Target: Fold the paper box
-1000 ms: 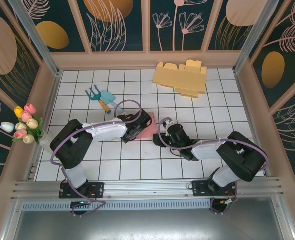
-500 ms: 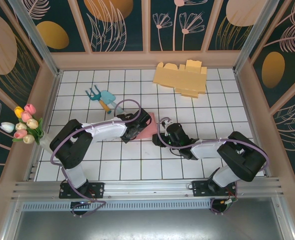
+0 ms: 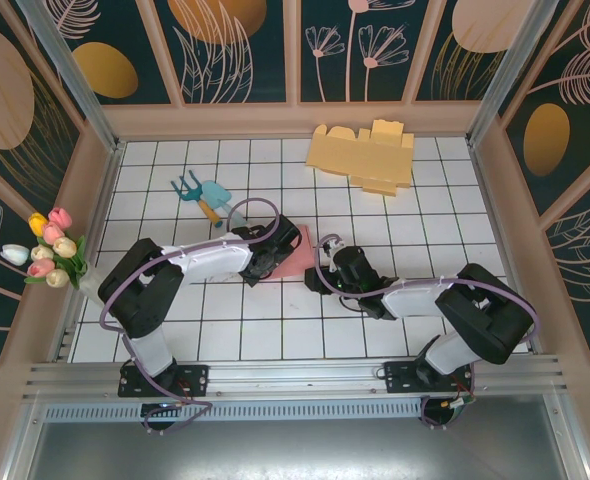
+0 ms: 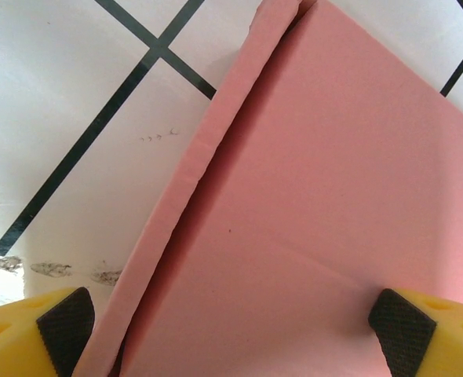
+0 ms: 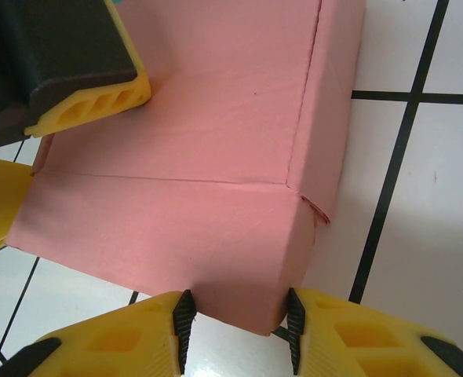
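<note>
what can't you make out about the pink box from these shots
Top view: the left arm covers most of the box; its shape is hidden.
Left wrist view: the box runs off the top, right and bottom edges; the left pincer is cut off below.
Right wrist view: the left pincer's finger covers the box's far corner; the right pincer hides the near corner's underside.

The left hand (image 3: 278, 248) covers much of the pink box (image 3: 301, 263).
</note>
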Controlling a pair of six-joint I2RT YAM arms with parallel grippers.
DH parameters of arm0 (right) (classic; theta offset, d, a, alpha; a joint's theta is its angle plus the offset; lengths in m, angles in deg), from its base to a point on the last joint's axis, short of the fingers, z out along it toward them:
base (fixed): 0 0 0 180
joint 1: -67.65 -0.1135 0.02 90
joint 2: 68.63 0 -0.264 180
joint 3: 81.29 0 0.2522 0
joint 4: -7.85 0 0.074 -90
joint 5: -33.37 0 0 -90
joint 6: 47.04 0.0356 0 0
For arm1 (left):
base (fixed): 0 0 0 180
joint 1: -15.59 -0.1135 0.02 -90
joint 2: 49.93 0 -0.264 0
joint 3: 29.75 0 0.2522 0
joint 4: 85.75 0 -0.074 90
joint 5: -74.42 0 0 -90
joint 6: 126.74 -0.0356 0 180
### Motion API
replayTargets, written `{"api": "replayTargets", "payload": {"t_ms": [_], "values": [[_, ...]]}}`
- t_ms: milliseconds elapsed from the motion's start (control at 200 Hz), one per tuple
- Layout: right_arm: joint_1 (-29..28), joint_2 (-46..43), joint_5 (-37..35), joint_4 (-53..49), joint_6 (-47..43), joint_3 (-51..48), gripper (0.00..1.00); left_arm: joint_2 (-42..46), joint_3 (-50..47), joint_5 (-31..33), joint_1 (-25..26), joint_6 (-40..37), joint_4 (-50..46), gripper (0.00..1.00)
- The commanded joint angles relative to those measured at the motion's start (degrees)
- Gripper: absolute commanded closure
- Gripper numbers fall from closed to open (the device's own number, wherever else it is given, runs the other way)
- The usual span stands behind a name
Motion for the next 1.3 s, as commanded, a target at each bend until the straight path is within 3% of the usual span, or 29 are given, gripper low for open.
{"api": "replayTargets", "payload": {"t_ms": [0,661,1291], "values": [[-0.9,-1.8,1.8,1.1,0.4,2.1,0.59,-2.3,-1.4,-7.8,0.8,-0.6,-7.2,0.06],[-1.0,-1.1,-3.6,-1.4,-3.1,1.6,0.60,-2.8,-2.2,-9.6,0.8,0.5,-6.0,0.06],[-1.0,3.6,-8.0,5.1,-7.1,-1.3,0.64,-4.4,-3.0,-8.2,0.6,0.6,-5.6,0.06]]}}
